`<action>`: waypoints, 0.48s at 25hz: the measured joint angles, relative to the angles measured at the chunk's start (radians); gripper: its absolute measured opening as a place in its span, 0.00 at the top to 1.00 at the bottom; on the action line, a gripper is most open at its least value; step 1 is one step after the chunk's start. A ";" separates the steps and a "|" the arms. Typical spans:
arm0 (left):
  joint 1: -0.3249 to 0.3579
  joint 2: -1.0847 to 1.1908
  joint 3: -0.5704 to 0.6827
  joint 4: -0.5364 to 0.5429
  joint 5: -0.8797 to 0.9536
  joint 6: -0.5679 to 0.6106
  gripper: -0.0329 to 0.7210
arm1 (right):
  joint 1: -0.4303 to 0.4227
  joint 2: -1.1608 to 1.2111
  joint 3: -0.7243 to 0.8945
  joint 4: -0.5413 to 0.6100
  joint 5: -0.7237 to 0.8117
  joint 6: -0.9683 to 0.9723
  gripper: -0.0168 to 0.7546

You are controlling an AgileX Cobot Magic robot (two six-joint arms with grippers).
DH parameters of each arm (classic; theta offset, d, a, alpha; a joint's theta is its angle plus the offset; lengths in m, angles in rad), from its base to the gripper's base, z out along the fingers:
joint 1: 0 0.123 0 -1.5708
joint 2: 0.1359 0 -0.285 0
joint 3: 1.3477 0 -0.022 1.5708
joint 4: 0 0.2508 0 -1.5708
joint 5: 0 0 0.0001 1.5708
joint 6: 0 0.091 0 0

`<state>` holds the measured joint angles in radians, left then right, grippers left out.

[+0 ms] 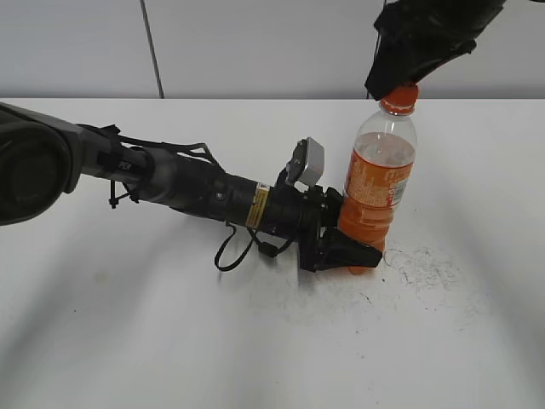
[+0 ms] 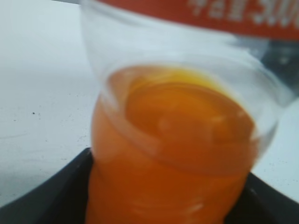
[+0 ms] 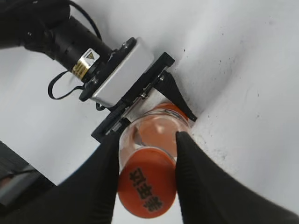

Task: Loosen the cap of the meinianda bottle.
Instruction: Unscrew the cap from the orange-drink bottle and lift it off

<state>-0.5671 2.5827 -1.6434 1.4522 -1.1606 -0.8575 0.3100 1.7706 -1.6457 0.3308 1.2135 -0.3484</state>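
The meinianda bottle [image 1: 379, 183] stands upright on the white table, with orange drink and an orange label. Its orange cap [image 1: 400, 98] is on the neck. My left gripper [image 1: 353, 251] lies low along the table and is shut on the bottle's base, which fills the left wrist view [image 2: 177, 140] between the black fingers [image 2: 163, 207]. My right gripper [image 1: 396, 81] comes down from above. In the right wrist view its two black fingers [image 3: 148, 140] press both sides of the cap [image 3: 147, 184], which bears dark printed characters on top. The bottle's shoulder [image 3: 156, 126] shows below.
The left arm [image 1: 196, 192] stretches across the white table [image 1: 255, 341] from the left, with a loose black cable loop [image 1: 228, 256] under it. Its white wrist camera box [image 3: 124, 72] sits close to the bottle. Dark specks mark the table right of the bottle [image 1: 434, 268].
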 joint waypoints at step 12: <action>0.000 0.000 0.000 0.001 0.000 -0.001 0.23 | 0.000 -0.002 -0.002 0.040 0.006 -0.487 0.62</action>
<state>-0.5671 2.5827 -1.6438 1.4529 -1.1606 -0.8584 0.3100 1.7686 -1.6475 0.3708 1.2197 -0.8350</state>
